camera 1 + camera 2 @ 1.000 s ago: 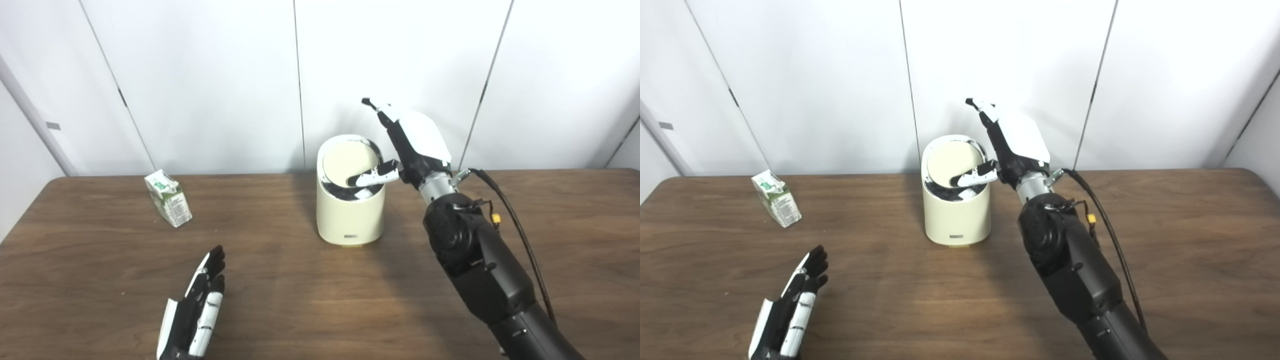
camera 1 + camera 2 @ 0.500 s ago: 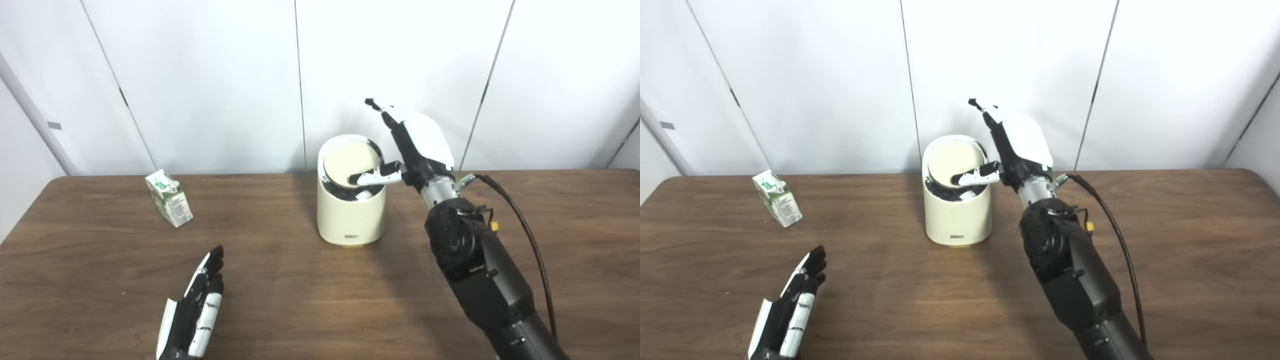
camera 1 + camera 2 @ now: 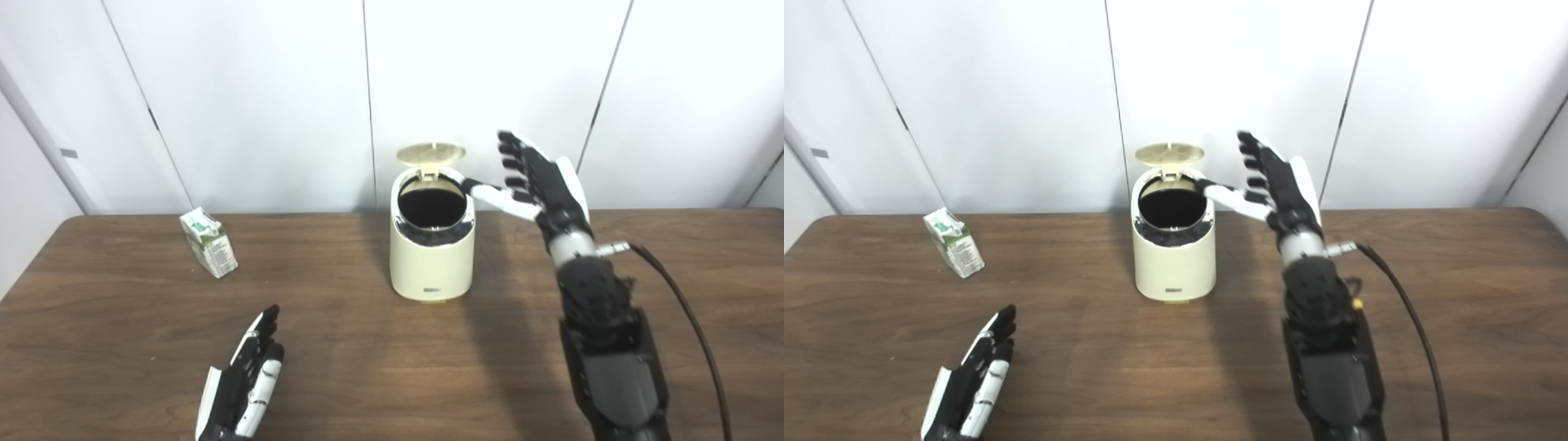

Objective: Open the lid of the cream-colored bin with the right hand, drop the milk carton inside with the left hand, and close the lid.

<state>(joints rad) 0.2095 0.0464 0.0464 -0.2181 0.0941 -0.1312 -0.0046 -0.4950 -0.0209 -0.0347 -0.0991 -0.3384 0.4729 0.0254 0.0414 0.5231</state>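
Note:
The cream-colored bin (image 3: pixel 432 263) stands mid-table with its round lid (image 3: pixel 430 152) swung up at the back, showing the dark inside. My right hand (image 3: pixel 539 187) is open just right of the bin, fingers spread upward, its thumb reaching to the rim. The milk carton (image 3: pixel 208 242), white and green, stands tilted at the far left of the table. My left hand (image 3: pixel 245 383) lies open near the front edge, well short of the carton and holding nothing.
The brown wooden table (image 3: pixel 343 367) runs wall to wall under white panels. A black cable (image 3: pixel 686 306) trails off my right forearm over the table's right side.
The bin lid has flipped from nearly flat over the opening to upright. My right hand has pulled back to the right and turned palm toward the bin. The left hand stayed put.

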